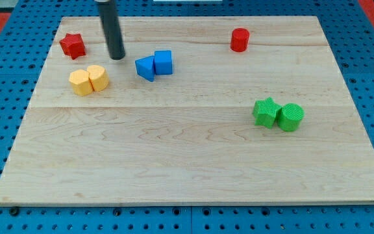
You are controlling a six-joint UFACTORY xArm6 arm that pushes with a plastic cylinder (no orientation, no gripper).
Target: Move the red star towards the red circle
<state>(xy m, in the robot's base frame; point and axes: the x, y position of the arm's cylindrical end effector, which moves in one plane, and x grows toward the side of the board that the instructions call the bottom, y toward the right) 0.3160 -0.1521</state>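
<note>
The red star (pixel 73 45) lies near the board's top left corner. The red circle (pixel 239 39), a short cylinder, stands near the top edge, right of centre. My tip (pixel 116 57) is on the board to the right of the red star, a short gap away, above the yellow blocks and left of the blue blocks. It touches no block.
Two yellow blocks (pixel 88 80) sit side by side below the tip. A blue triangle (pixel 145 67) and a blue cube (pixel 163 62) touch each other between the star and the circle. A green star (pixel 265 112) and a green cylinder (pixel 291 117) sit at the right. The wooden board (pixel 187 162) lies on a blue pegboard.
</note>
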